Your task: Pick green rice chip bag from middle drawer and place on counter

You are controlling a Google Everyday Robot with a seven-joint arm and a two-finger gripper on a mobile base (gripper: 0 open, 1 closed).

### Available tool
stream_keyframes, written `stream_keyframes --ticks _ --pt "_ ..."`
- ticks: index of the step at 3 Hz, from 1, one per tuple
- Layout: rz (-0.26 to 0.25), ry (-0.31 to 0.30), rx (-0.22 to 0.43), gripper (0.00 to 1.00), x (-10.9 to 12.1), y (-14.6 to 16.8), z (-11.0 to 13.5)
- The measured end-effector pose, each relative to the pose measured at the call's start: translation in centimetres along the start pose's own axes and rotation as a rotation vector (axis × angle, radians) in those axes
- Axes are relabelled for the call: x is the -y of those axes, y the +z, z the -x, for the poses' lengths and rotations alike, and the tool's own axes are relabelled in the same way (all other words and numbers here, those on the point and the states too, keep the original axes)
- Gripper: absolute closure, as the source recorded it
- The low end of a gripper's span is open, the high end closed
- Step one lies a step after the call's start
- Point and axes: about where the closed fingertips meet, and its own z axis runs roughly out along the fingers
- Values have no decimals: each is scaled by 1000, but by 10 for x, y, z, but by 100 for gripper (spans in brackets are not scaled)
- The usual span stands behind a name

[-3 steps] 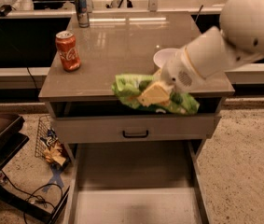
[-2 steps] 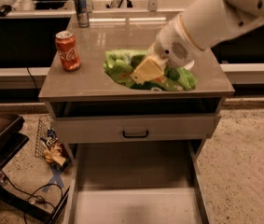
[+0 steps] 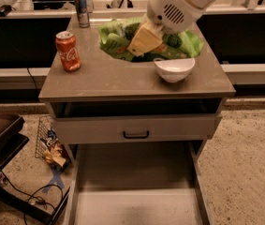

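Gripper [image 3: 143, 40] was over back half of counter [image 3: 122, 81], jaws clenched on green chip bag [image 3: 115, 43]. Bag sat just behind white bowl [image 3: 174, 69]; contact with counter unclear. Red soda can [image 3: 68, 51] stood left. Middle drawer [image 3: 136, 205] was pulled out below.

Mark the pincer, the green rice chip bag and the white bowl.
pincer [image 3: 140, 42]: camera view, by its yellow tip, clamped on the bag over the rear of the counter [image 3: 122, 81].
green rice chip bag [image 3: 115, 41]: camera view, crinkled left part.
white bowl [image 3: 174, 67]: camera view, inner wall.
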Motion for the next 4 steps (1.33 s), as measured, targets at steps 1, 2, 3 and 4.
stream_keyframes --ticks 1,2,3,4 --pt "-23 -15 -27 100 4 -1 -3" --pt "-30 -19 -28 100 7 -1 0" --pt "-107 -58 30 100 72 7 13" --pt "-205 -92 53 100 142 10 26"
